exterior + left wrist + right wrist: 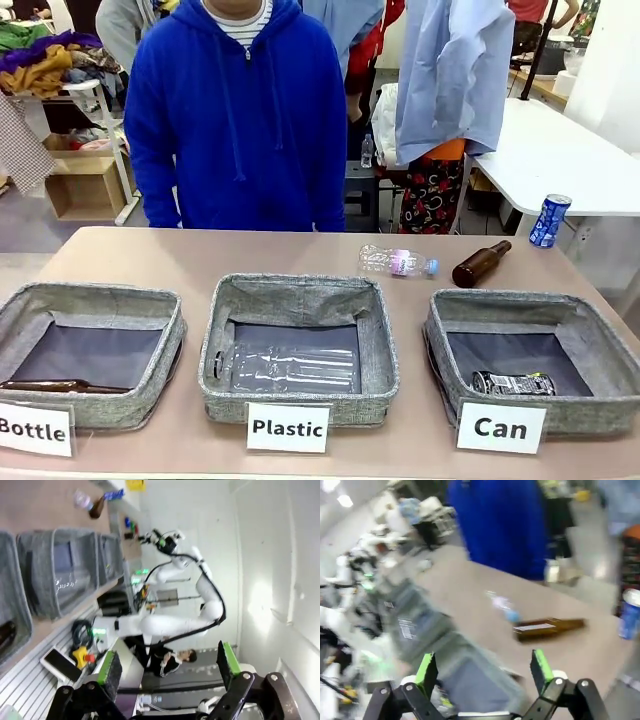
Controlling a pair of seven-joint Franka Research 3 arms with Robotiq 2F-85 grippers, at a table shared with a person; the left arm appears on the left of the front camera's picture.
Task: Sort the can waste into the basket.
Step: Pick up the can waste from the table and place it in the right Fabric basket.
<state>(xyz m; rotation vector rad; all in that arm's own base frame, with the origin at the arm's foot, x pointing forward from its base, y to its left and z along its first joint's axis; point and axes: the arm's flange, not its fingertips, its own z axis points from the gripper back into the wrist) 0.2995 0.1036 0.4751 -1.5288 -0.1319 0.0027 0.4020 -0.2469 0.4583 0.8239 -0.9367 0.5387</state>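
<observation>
Jaws on both arms stand wide apart with nothing between the green pads. The left gripper [167, 672] hangs off the table's side, the baskets lying at the edge of its view. The right gripper [483, 674] hovers above the tan table [300, 255], in a blurred wrist picture.

Three grey woven-fabric rectangular baskets with dark lining sit in a row along the near edge. The grey basket with the white "Can" label [590, 345] is the rightmost, and the small black metal can with a silver top [513, 383] lies on its side inside, against the near wall. The blue-and-white printed metal can [549, 220] stands upright by the table's far right corner, well apart from that basket.

Between them lie a brown glass bottle [480, 264] and, just beside it, a clear plastic bottle [397, 262], both on their sides. A person in a blue hooded top [240, 120] stands at the far edge.
</observation>
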